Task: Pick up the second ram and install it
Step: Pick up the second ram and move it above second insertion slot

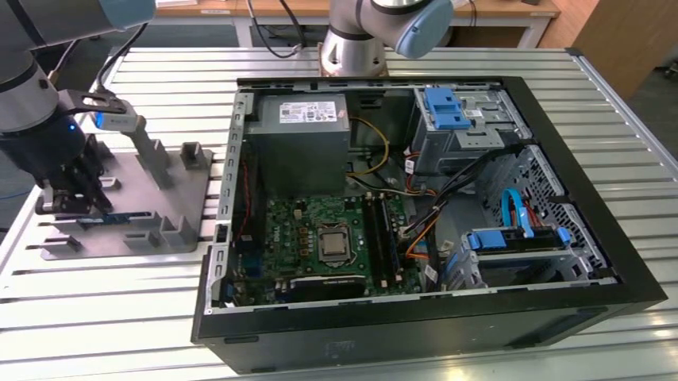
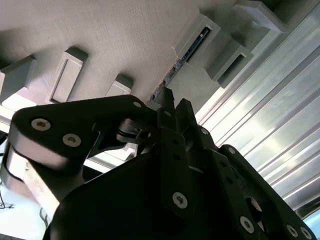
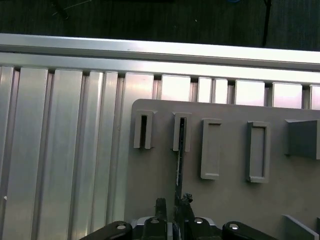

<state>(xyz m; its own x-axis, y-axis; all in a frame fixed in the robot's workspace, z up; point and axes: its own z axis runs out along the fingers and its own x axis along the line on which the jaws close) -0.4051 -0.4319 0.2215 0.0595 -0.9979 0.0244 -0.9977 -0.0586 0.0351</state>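
Status: pick stage only, nothing of the install has happened.

- The second ram point(image 3: 178, 160) is on the gray fixture plate point(image 1: 196, 198), standing on edge. Its far end sits in a slotted holder block point(image 3: 175, 135).
- The plate lies on the bench point(image 1: 138, 309) at the exterior view's left, just beside the open PC case point(image 1: 424, 313).
- The stick looks level and seated in both wrist views. I see no lift or tilt, so I judge it not yet picked.
- The end effector point(image 3: 174, 202) is down on the plate at the stick's near end. The board edge runs straight into the middle of it, so alignment along the stick looks good.
- I can't tell whether the end effector is clamped on the stick or just around it. The first wrist view hints at a sliver of space on one side, while the second wrist view looks tighter. I'm not calling it.
- In the exterior view the arm is low over the plate, well apart from the motherboard point(image 1: 302, 230).

Still to do, judging from this:
- confirm the grasp
- lift the stick out of the holder
- carry it over the case wall
- seat it in the long black memory slots point(image 1: 379, 238), just to the exterior view's right of the CPU socket point(image 1: 333, 242)

I can't tell from here which slot is free.
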